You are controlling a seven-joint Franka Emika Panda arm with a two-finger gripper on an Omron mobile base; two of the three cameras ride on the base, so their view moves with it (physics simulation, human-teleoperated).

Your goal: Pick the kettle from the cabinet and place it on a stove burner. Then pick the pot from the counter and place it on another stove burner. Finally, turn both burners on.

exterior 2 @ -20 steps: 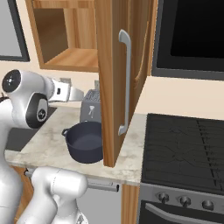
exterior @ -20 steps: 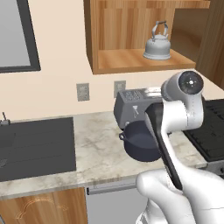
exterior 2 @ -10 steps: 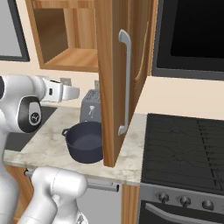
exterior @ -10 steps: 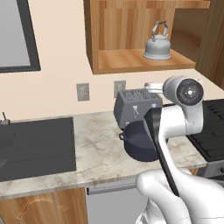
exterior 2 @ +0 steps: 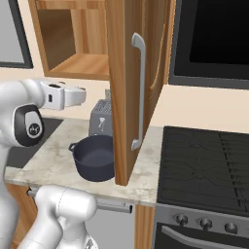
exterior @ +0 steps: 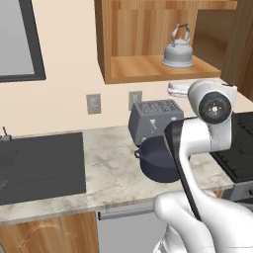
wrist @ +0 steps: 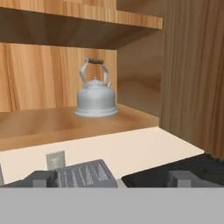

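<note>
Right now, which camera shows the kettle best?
The hand view: the kettle sits centred on the cabinet shelf, handle and lid clear. The left base view shows it smaller; in the right base view the open cabinet door blocks it.

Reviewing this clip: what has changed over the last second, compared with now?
The arm's upper joint has drawn back away from the stove side and its hand has lifted slightly toward the open cabinet. The pincer faces the kettle, open and holding nothing. Kettle on the shelf, pot and toaster on the counter have not moved.
</note>
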